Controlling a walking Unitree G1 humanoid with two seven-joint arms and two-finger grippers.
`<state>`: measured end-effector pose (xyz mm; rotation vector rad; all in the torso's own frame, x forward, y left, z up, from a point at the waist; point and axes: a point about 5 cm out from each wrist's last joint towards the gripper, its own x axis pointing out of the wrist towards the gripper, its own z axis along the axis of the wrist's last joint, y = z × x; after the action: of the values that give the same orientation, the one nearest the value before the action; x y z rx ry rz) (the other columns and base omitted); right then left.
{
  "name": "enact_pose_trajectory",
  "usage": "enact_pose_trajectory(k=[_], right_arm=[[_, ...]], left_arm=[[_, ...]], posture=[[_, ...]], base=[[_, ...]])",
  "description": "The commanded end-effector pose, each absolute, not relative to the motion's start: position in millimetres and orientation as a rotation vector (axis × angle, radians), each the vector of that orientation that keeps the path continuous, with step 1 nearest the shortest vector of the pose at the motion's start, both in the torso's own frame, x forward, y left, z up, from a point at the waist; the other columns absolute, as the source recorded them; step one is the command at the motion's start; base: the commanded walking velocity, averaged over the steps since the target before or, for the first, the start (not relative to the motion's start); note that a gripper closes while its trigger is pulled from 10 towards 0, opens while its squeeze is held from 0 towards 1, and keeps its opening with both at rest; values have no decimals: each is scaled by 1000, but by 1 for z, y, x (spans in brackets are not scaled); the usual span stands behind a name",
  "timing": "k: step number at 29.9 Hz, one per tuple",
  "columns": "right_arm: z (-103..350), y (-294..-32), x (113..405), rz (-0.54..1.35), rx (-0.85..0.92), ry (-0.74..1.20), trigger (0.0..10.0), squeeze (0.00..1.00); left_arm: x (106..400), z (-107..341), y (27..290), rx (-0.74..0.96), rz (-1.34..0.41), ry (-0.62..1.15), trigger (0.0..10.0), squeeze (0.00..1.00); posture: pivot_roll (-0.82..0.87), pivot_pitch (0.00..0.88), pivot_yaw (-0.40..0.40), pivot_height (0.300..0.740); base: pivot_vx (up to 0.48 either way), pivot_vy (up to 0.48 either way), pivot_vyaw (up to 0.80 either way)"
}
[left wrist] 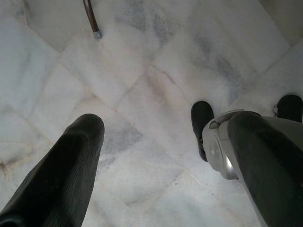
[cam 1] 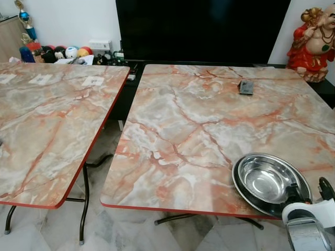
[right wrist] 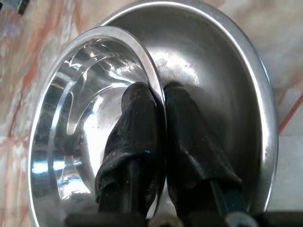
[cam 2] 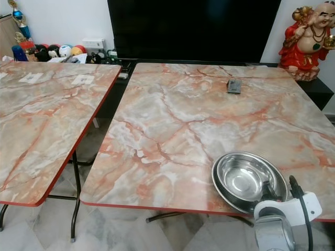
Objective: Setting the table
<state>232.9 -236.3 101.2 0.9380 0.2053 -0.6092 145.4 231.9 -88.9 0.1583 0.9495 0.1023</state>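
Hanging idle at the far left, the left pincer points at the marble floor, its fingers apart and holding nothing. On the right surface, a small dark object lies toward the far edge. At the near right corner sits a steel plate with a bowl nested in it; the right pincer is clamped on the bowl's rim. The step appears to be placing or separating the dishes; next likely calls for lifting the bowl without dragging the plate.
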Motion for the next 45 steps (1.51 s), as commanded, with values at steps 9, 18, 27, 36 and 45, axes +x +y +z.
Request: enact_pose_trajectory(k=[9,18,27,36,45], right_arm=[[97,-225,241,-601,1034,189,10000,0],[94,-223,247,-582,1043,187,10000,208],[96,-225,250,-594,1032,159,10000,0],[101,-231,248,-632,1022,116,10000,561],[103,-232,243,-652,989,109,10000,490]], left_arm=[[138,-91,235,166,96,988,10000,0],[134,-93,233,165,95,993,10000,0],[128,-95,233,164,96,1002,10000,0],[135,-93,232,160,96,992,10000,0],[136,-93,231,157,88,991,10000,0]], posture=[[-56,62,-15,740],[-54,62,-14,740],[-54,63,-12,740],[-54,62,-13,740],[-58,60,-14,740]], base=[[0,0,0],[0,0,0],[0,0,0],[0,0,0],[0,0,0]])
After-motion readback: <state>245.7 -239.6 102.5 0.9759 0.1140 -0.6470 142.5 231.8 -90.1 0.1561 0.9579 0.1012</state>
